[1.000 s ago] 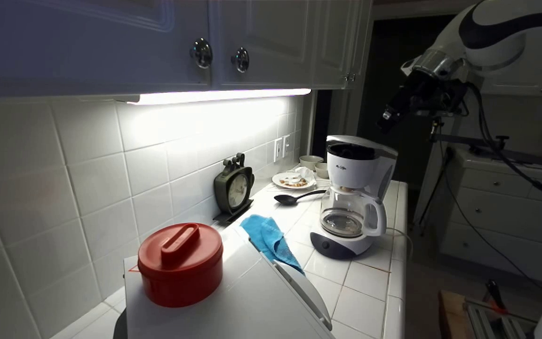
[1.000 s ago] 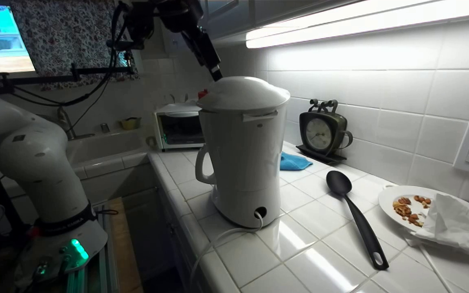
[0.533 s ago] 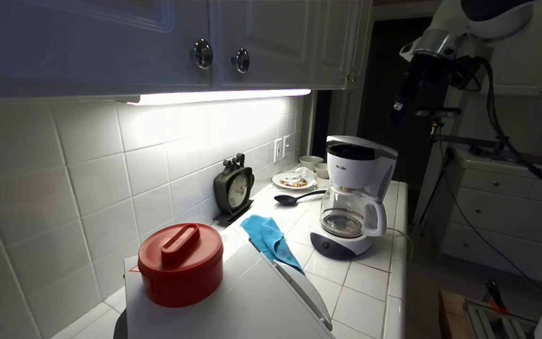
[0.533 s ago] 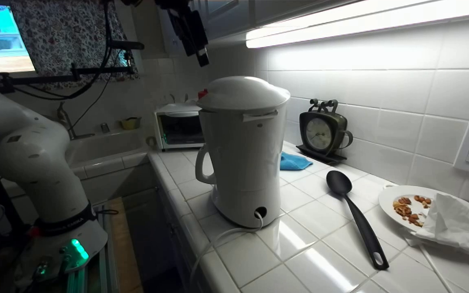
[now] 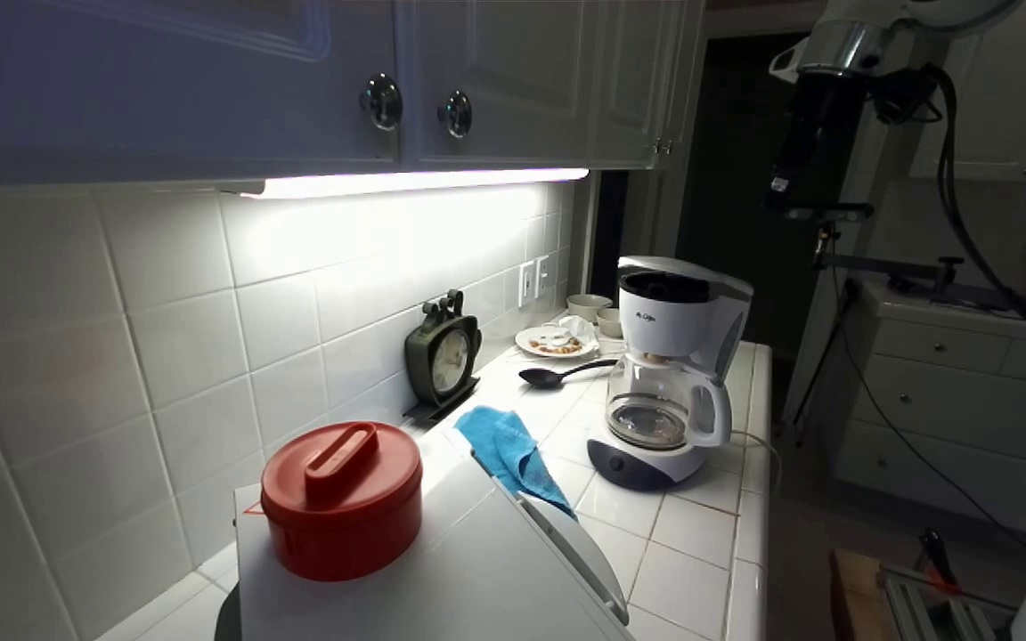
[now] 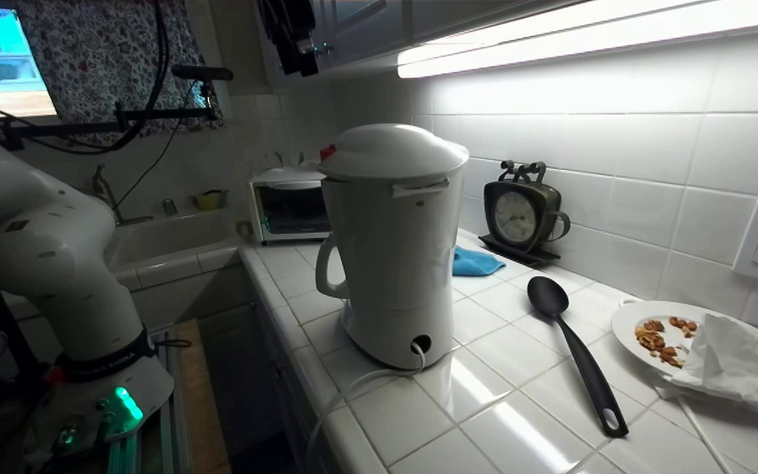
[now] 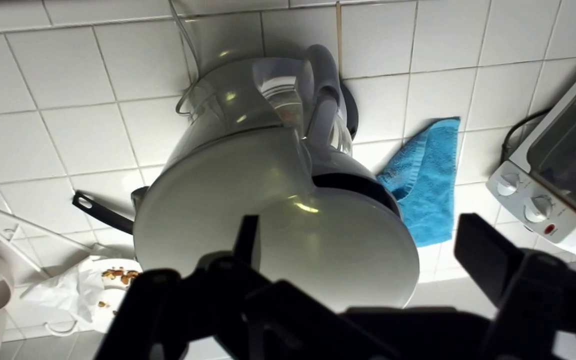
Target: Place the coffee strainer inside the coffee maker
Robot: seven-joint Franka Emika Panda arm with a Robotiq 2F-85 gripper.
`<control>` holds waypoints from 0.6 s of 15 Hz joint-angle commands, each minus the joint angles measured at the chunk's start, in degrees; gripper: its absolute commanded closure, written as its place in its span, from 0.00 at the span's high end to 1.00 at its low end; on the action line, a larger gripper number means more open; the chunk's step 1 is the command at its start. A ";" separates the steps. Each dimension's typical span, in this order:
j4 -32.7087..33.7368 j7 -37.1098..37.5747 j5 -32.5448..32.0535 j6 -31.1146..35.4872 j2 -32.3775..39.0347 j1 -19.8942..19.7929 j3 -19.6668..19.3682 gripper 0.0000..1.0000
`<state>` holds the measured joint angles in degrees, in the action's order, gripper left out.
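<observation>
The coffee maker point(image 5: 669, 329) stands upright, its long axis vertical, on a worktop point(image 5: 691, 545) of glossy white tile. From the robot's hand point(image 7: 359, 242) it lies downward and toward the tiled wall point(image 6: 642, 141), apart and not touched. The hand's fingers point(image 7: 485, 256) are spread wide, with nothing gripped between them. The coffee strainer cannot be told for certain: a black, curved shape point(image 5: 666, 287) in the gap beneath the lid point(image 7: 288, 225) may be it, already inside, or part of the machine. The next move probably means staying raised above that lid, almost still. The lid is smooth, white and domed; under it sits a rounded, clear glass carafe point(image 5: 651, 405). Nearby lie a crumpled blue cloth point(image 7: 423, 185) and a slim black spoon point(image 6: 578, 352).
</observation>
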<state>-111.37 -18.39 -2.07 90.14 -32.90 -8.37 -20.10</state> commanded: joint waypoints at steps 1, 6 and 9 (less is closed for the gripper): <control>2.54 -1.22 -1.73 -2.53 1.47 -0.43 0.83 1.00; 2.52 -1.33 -1.80 -2.79 1.09 -0.38 1.28 1.00; 2.41 -1.31 -1.98 -3.06 0.85 -0.42 1.49 1.00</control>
<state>-110.39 -18.79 -2.65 89.12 -32.37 -8.37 -19.22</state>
